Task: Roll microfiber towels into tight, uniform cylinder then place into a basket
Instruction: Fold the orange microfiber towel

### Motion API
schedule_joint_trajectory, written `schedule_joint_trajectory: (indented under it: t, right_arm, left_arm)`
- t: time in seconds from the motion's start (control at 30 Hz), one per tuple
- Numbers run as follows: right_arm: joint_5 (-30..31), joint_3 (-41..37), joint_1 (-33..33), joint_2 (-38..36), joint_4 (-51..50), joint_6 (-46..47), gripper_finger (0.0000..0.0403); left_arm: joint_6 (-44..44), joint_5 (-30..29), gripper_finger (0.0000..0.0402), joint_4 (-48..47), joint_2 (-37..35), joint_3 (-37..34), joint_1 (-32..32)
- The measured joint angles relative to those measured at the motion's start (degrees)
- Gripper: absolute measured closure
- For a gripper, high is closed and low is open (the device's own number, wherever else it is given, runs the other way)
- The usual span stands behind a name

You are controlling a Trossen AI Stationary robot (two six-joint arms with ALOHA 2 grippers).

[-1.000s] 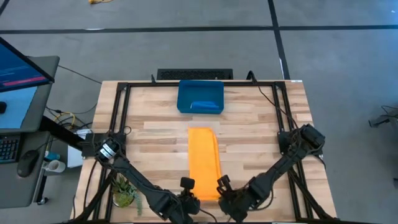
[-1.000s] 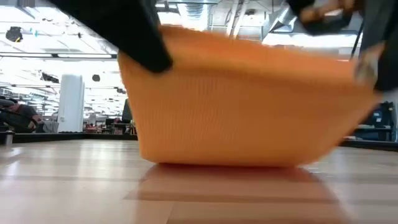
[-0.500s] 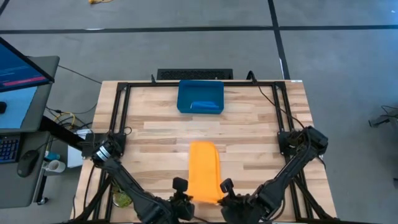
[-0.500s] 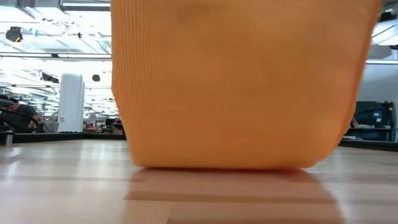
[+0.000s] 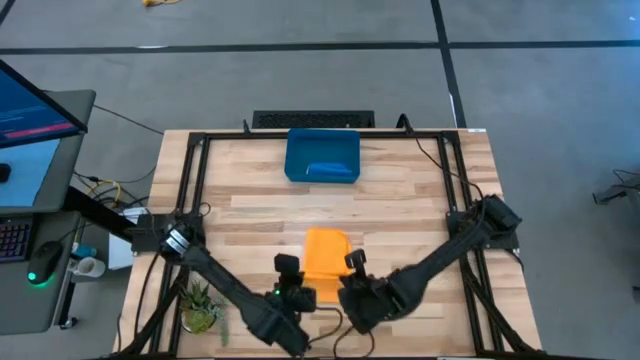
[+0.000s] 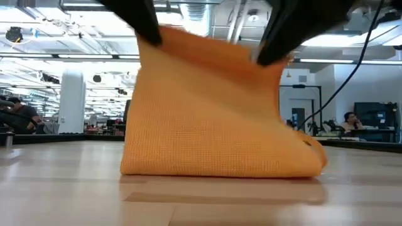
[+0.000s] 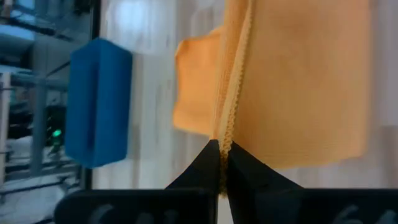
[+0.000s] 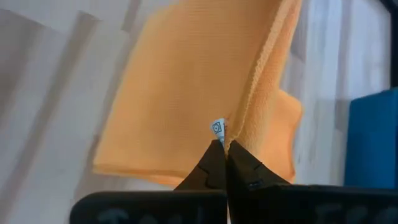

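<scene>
The yellow-orange microfiber towel (image 5: 325,252) lies near the table's near edge, doubled over. Its lower fold (image 6: 220,168) rests on the wood and its near end is raised. My left gripper (image 5: 290,268) and my right gripper (image 5: 352,263) are each shut on one raised corner, left and right of the towel. The dark blue basket (image 5: 300,150) stands at the far middle, with a paler blue shape (image 5: 330,170) inside. The basket also shows in the left wrist view (image 7: 99,102) and the right wrist view (image 8: 376,137). My left gripper (image 7: 221,146) pinches the towel's stitched edge (image 7: 229,127) at its raised left corner between the two fingertips, slanting down from the near side. The cloth hangs below the fingers (image 6: 147,28) to the fold on the table. My right gripper (image 8: 222,146) pinches the towel's raised right corner (image 8: 244,127) between its fingertips, right beside a small white tag (image 8: 217,127), slanting down from the near side. The cloth drops from the fingers (image 6: 276,47) to the table, and the top edge sags between both holds.
A black keyboard-like bar (image 5: 313,119) lies beyond the far edge. Black frame rails (image 5: 190,190) run along both sides of the table. A small plant (image 5: 200,305) stands at the near left. Bare wood lies between towel and basket. People sit in the room behind (image 6: 19,116).
Both grippers, still shut on the towel's near corners, first rose and drew the long strip toward the near edge. They then carried that end toward the far edge and tipped more level. The towel's near part has folded over, and it now looks about half as long.
</scene>
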Motion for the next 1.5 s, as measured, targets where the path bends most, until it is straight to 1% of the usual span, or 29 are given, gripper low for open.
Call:
schedule_joint_trajectory:
  t: [0.13,0.27,0.43,0.73,0.93,1.03,1.23,1.33,1.5]
  right_arm:
    - [-0.57,-4.03,-2.61,0.0,2.68,-0.31,0.0399]
    - [-3.96,-7.11,-5.62,0.04,3.53,0.49,0.0397]
    - [-3.68,-9.95,-8.18,0.07,4.27,1.53,0.0398]
    - [-3.98,-10.53,-12.76,0.07,3.83,-0.37,0.0397]
    - [-3.92,-10.67,-14.85,0.07,2.33,0.65,0.0396]
    - [-3.91,-10.67,-14.9,0.07,2.21,-1.08,0.0396]
    - [-3.39,-10.63,-13.22,-0.1,0.56,-1.55,0.0397]
    - [-3.37,-10.61,-12.1,-1.51,-0.35,-1.77,0.0397]
    - [-3.36,-10.78,-11.26,-5.89,-1.63,-1.49,0.0397]
  left_arm:
    - [1.92,-0.89,0.0399,5.12,0.06,-5.23,2.41]
    - [7.72,1.13,0.0399,13.34,0.01,-10.51,6.29]
    - [9.62,1.09,0.0399,17.23,-0.03,-14.32,10.64]
    - [10.42,1.16,0.0399,17.06,-0.05,-15.04,15.17]
    - [10.95,1.3,0.0399,17.27,-0.05,-15.33,15.95]
    - [13.25,1.29,0.0399,17.28,-0.05,-15.33,15.94]
    - [14.09,0.75,0.0399,17.68,-0.64,-15.25,14.81]
    - [15.86,0.86,0.0399,18.2,-1.81,-15.26,14.51]
    - [19.3,1.16,0.0399,20.07,-3.91,-15.33,15.03]
